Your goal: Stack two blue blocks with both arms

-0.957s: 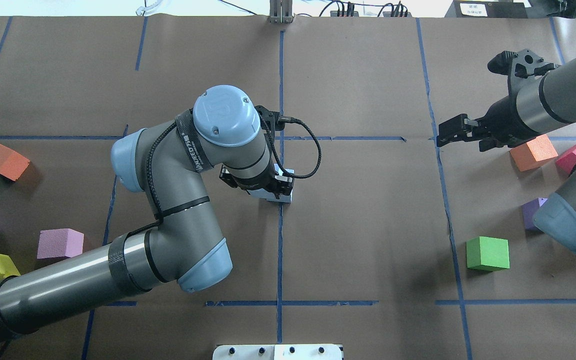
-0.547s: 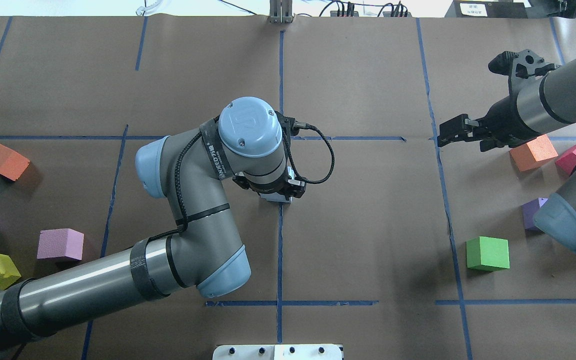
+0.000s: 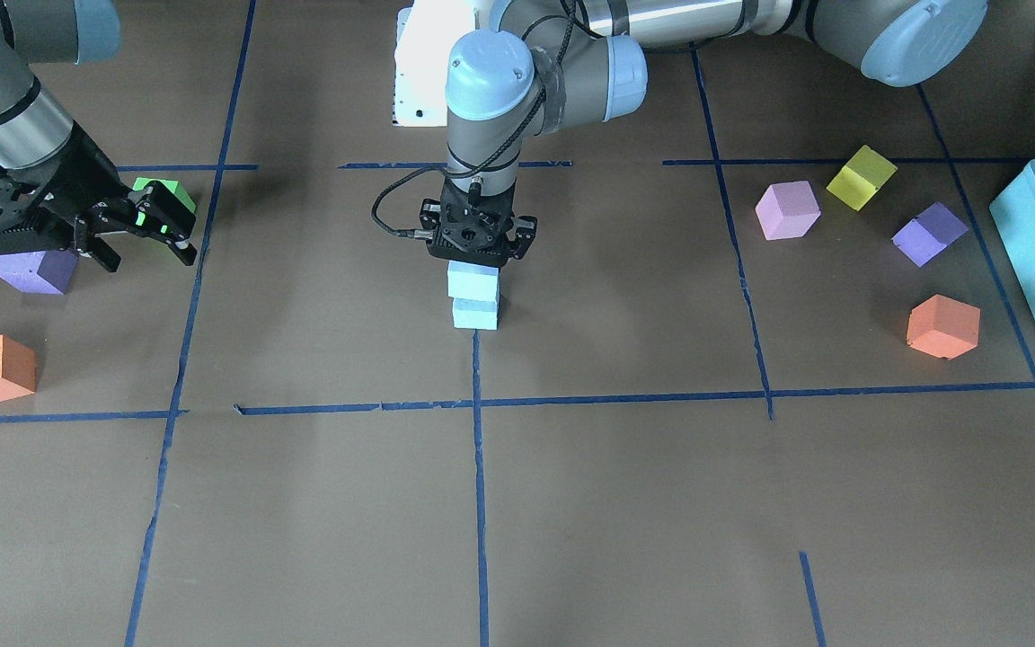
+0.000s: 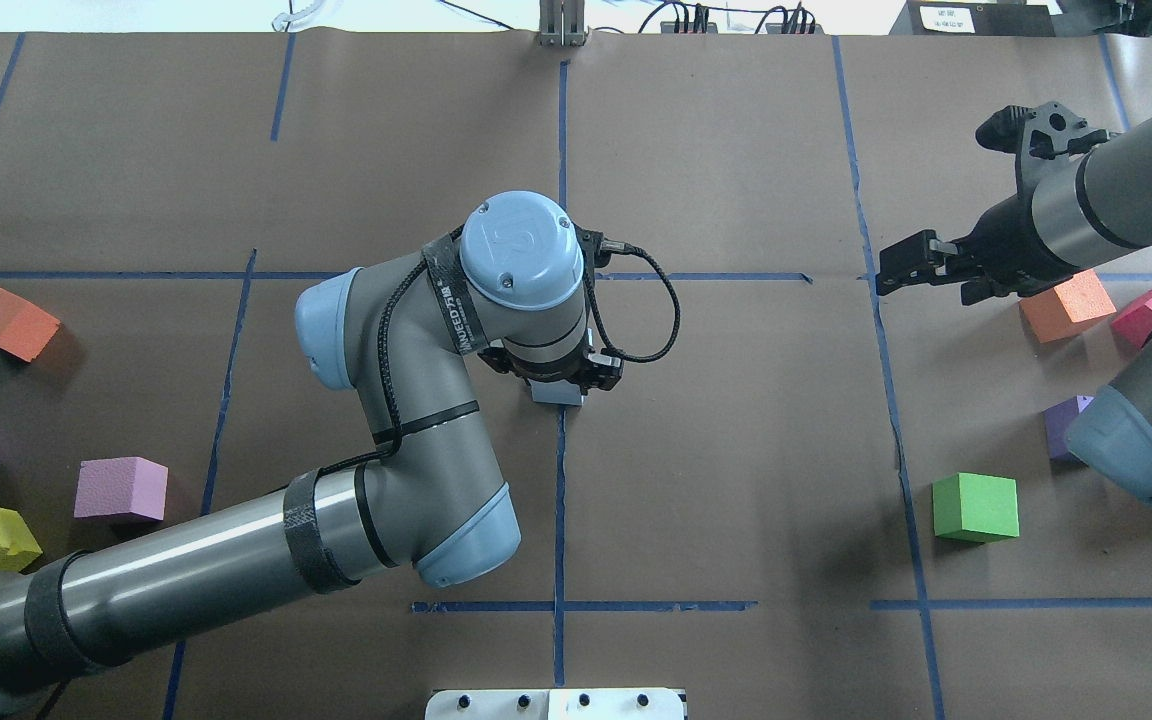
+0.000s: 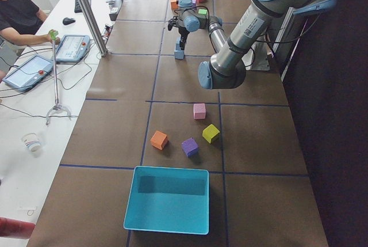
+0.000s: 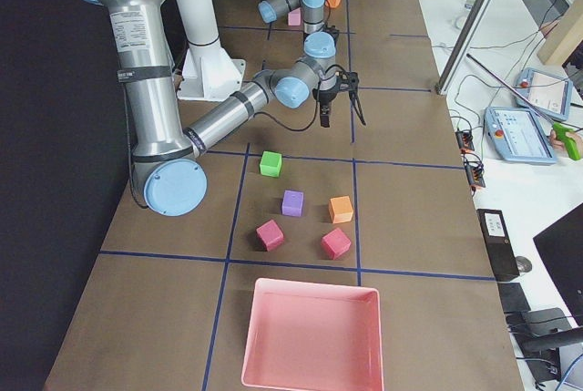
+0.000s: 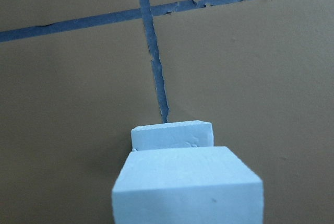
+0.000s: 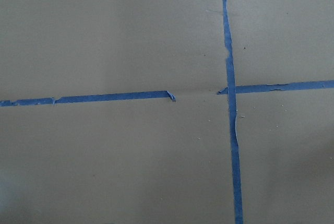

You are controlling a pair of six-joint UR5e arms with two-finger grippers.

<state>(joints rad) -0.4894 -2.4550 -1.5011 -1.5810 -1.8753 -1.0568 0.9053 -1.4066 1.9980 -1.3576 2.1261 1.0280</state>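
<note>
Two arms over one brown-papered worktop, with two pale blue blocks at its centre.

We see the left arm bent in over the middle, where the blue tape lines meet, and the right arm held off to its own side. The left pincer looks clamped on the upper blue block, though its body hides the fingers. The right pincer has its jaws apart and carries nothing. The upper blue block appears to be held just above the lower blue block, set slightly off square. We judge this foam to be light, soft and grippy. It is best taken by two opposite flat sides with a gentle squeeze, since hard pressure would dent it and a careless release could nudge the stack askew.
</note>
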